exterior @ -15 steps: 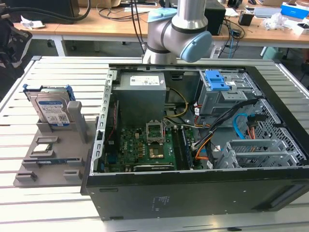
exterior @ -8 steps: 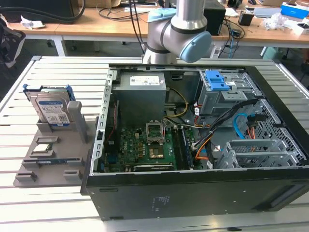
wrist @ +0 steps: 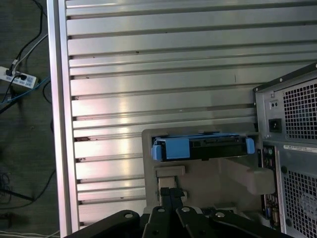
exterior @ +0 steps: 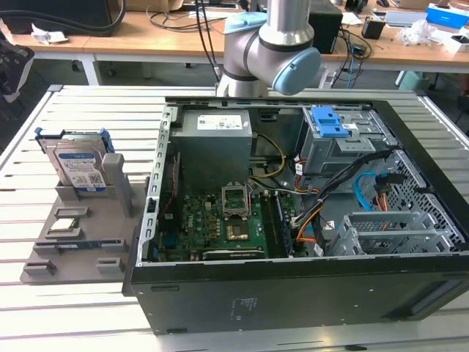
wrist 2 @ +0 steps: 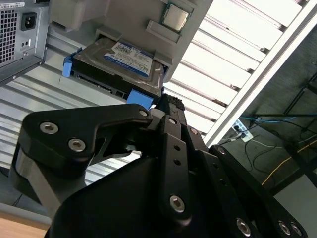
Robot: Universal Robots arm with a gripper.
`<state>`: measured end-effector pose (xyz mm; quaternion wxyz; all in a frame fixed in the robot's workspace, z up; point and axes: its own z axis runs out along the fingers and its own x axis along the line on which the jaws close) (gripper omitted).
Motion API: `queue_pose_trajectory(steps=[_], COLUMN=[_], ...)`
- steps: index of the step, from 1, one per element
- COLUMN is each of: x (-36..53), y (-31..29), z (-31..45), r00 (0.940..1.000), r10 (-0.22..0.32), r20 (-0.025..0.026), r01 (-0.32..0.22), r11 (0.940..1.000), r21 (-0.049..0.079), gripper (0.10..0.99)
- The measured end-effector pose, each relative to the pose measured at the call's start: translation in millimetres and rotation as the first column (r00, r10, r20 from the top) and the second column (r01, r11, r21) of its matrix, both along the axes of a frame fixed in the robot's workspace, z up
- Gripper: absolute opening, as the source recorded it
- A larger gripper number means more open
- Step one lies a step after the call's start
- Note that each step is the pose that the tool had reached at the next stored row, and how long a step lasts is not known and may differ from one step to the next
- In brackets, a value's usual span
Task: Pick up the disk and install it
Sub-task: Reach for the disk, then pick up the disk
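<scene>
Open desktop PC case (exterior: 293, 293) lies on its side on the slatted aluminium table (exterior: 73, 110), motherboard (exterior: 212, 224) and power supply (exterior: 216, 139) exposed. The grey drive cage with blue latch (exterior: 330, 125) sits at about 1 o'clock inside the case. In the exterior view the disk (exterior: 77, 167) is at roughly 9 o'clock of the case, outside it. It stands on edge in a slot of the grey holder (exterior: 88, 235), leaning a little, label side toward the camera, blue rails (exterior: 44, 138) on its sides. The processor chip (exterior: 66, 225) lies flat on the same holder at 6 o'clock of the disk. The arm (exterior: 271, 51) comes in at 12 o'clock of the case. In the second wrist view the gripper (wrist 2: 171, 101) points at the disk (wrist 2: 124, 62), its tip close by a blue rail (wrist 2: 138, 97), chip (wrist 2: 176, 17) beyond. In the first wrist view the gripper (wrist: 172, 191) has its fingers (wrist: 166, 194) pressed together with nothing between them. A gap shows between it and the disk (wrist: 203, 148), which is seen edge-on in the holder (wrist: 208, 171), just beside the case's rear panel (wrist: 292, 129). Disk not gripped, not installed.
</scene>
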<state>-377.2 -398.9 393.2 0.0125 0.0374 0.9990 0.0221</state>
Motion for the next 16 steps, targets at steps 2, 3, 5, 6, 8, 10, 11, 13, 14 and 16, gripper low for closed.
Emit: queue_pose_trajectory(steps=[2,3,5,6,8,10,11,13,14,16], x=[-0.1,-0.2,-0.2,-0.3,-0.4,-0.5,-0.5,-0.5,-0.5,-0.4], y=[0.0,0.0,0.0,0.0,0.0,0.1,0.0,0.0,0.0,0.0], z=[0.0,0.0,0.0,0.0,-0.1,0.0,-0.1,-0.1,-0.1,-0.1], r00=[1.0000,1.0000,1.0000,1.0000,1.0000,0.9996,0.9977,0.9915,0.9893,0.9833], r10=[0.000,0.000,0.000,0.000,0.000,0.028,0.068,0.130,0.146,0.182], r20=[0.0000,0.0000,-0.0001,0.0000,0.0000,-0.0001,0.0000,0.0000,0.0000,0.0000], r01=[0.000,0.000,0.000,0.000,0.000,-0.028,-0.068,-0.130,-0.146,-0.182], r11=[1.0000,1.0000,1.0000,1.0000,1.0000,0.9996,0.9977,0.9915,0.9893,0.9833], r21=[0.000,0.000,0.000,0.000,0.000,0.000,0.000,0.000,0.000,0.000], gripper=[0.106,0.106,0.106,0.106,0.106,0.106,0.106,0.106,0.106,0.106])
